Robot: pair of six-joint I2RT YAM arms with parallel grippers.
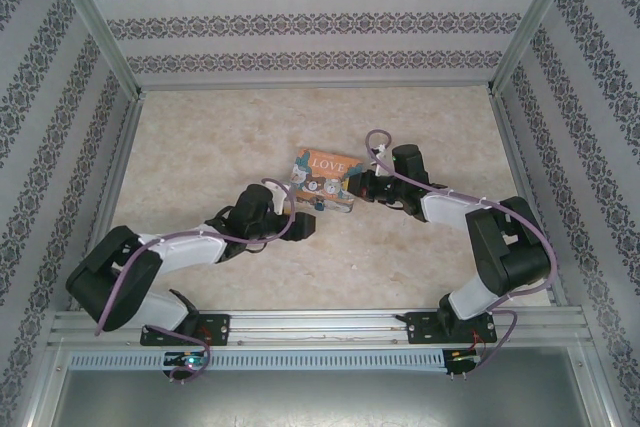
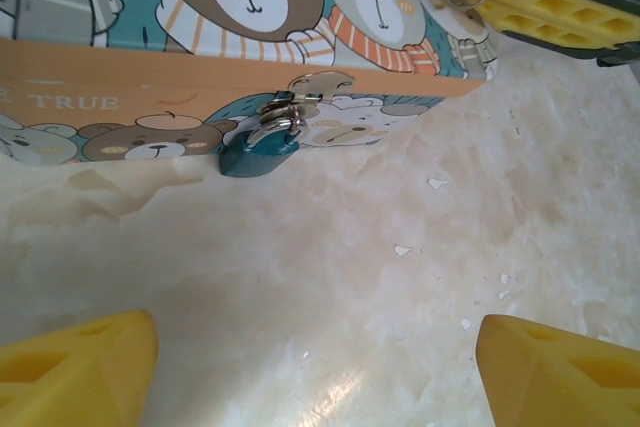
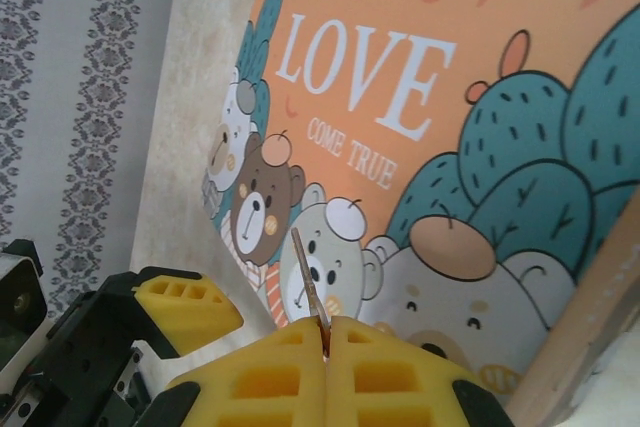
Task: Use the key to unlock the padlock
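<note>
On the left side of the counter, the left end effector hangs low with its yellow fingers spread wide and nothing between them, released and facing the front wall of the tin box. Straight ahead of it, near the middle of that wall, the padlock hangs from the tin's silvery hasp, its teal body touching the counter and its shackle threaded through the hasp and apparently closed. Its keyhole cannot be made out from this angle. To the right, over the tin's near right corner, the right end effector is clenched, its pads pressed together on the key, whose slim blade sticks up from between them above the lid's cartoon bears. The key is well apart from the padlock, on the lid side and not at the front wall. As I judge it, only the first part is done: the key is picked up and firmly gripped. Left to do are steadying the padlock, probably with the open left end effector, bringing the key round to the keyhole, seating it, turning it, and freeing the shackle
</note>
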